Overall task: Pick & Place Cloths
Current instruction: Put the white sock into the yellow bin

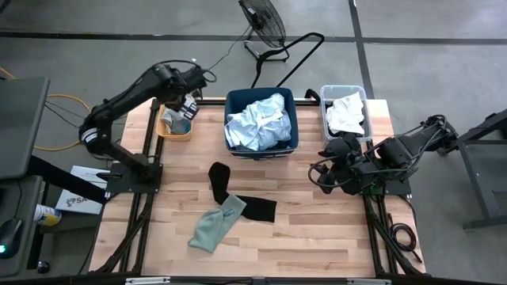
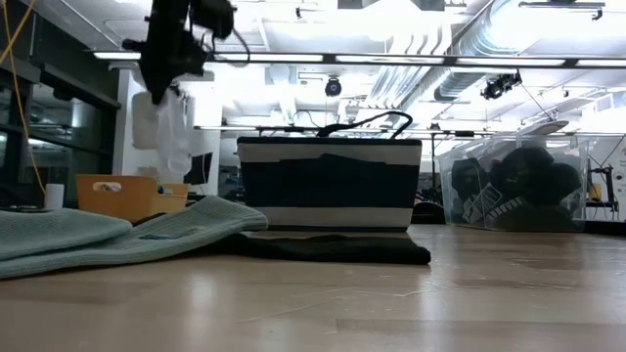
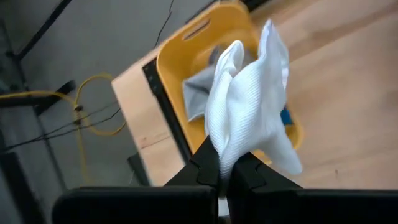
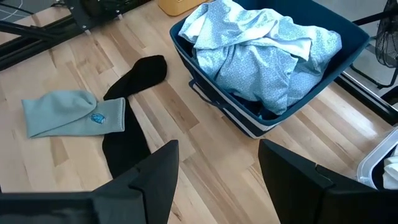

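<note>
While the left gripper (image 3: 225,171) hangs above the orange bin (image 1: 174,128) at the far-left corner of the counter (image 1: 317,237), its fingers pinch a white cloth (image 3: 249,106) that dangles over the bin. Left wrist view shows grey fabric already inside that bin, hidden from the low view, where only the bin's wall shows. Right gripper (image 4: 217,168) waits at the right side of the counter, fingers spread, nothing between them. Navy bin (image 1: 261,119) at far centre holds pale blue cloths (image 4: 261,56); right wrist view shows them piled over its rim. Clear bin (image 1: 346,111) at far right holds a white garment (image 1: 345,115) in the high view; low view shows dark shapes through its wall. On the counter, near centre, a grey-green sock (image 1: 215,226) lies over a black sock (image 1: 238,198), touching it.
</note>
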Controlling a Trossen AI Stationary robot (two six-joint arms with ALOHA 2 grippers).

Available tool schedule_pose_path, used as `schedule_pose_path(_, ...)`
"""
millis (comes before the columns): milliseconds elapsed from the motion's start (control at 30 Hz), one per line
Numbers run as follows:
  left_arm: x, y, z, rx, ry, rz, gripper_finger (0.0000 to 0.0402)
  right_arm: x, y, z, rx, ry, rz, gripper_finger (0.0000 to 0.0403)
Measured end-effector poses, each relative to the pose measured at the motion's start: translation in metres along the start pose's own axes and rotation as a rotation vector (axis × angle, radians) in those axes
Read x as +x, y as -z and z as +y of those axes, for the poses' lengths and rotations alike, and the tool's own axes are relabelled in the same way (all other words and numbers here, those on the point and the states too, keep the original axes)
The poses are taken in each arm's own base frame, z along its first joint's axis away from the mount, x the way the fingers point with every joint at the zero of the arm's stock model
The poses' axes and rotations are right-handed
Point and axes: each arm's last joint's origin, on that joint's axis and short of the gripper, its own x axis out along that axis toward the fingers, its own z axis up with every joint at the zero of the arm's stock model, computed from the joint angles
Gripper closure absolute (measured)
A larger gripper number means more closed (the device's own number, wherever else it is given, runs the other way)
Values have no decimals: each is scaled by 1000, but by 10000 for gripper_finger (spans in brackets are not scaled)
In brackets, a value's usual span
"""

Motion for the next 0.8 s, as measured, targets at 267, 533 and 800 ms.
schedule_pose_path(267,60,13,5,-34,-154,209,401,0,0,-1,22,7,4,190)
schedule_pose_path(533,93,20,5,-86,-179,248,401,0,-1,-2,40,38,-40,190)
schedule_pose_path(800,99,9,-2,-130,-53,172,401,0,-1,-2,47,47,-58,190)
